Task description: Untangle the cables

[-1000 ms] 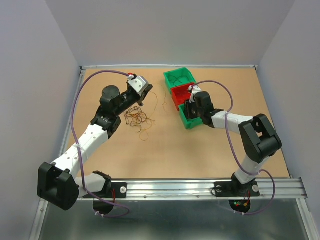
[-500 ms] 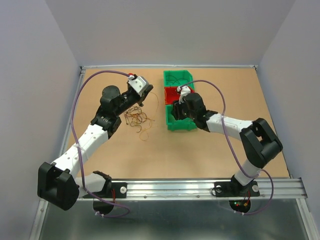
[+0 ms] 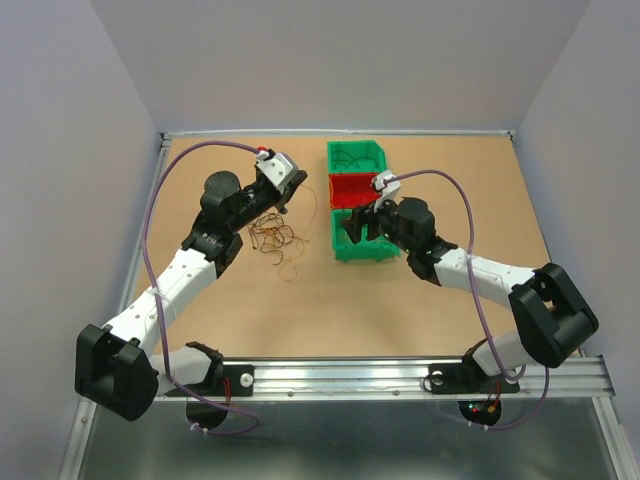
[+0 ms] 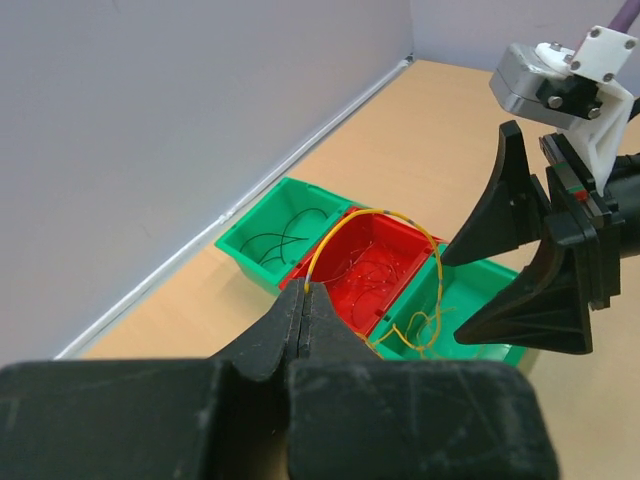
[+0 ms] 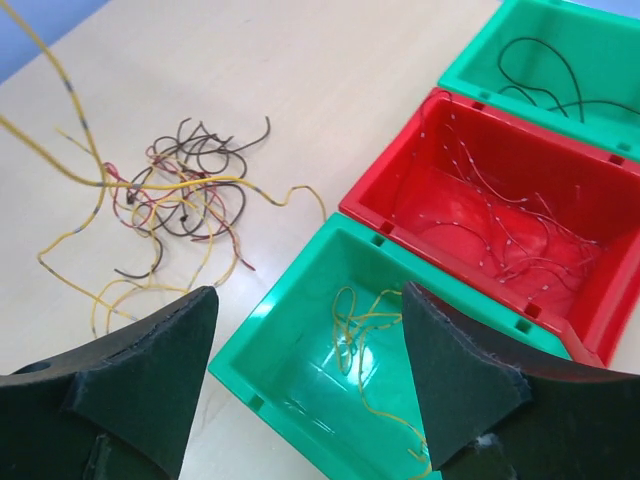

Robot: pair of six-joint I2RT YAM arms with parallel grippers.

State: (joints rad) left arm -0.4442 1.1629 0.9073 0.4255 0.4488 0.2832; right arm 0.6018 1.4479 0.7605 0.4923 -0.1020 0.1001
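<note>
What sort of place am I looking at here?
Probably a robot test bench in a lab: left arm and right arm bolted to a rail, plain walls around the table, small bins beside loose wires.

Cables [image 3: 275, 238] heaped on table [image 3: 450, 170], left of three-bin row [image 3: 360, 254].

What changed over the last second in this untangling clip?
The right gripper swung left and the near green bin shifted left with it, lining up with the red bin; the jaws then opened. The left gripper stayed shut on a yellow wire; the tangle lay unchanged.
</note>
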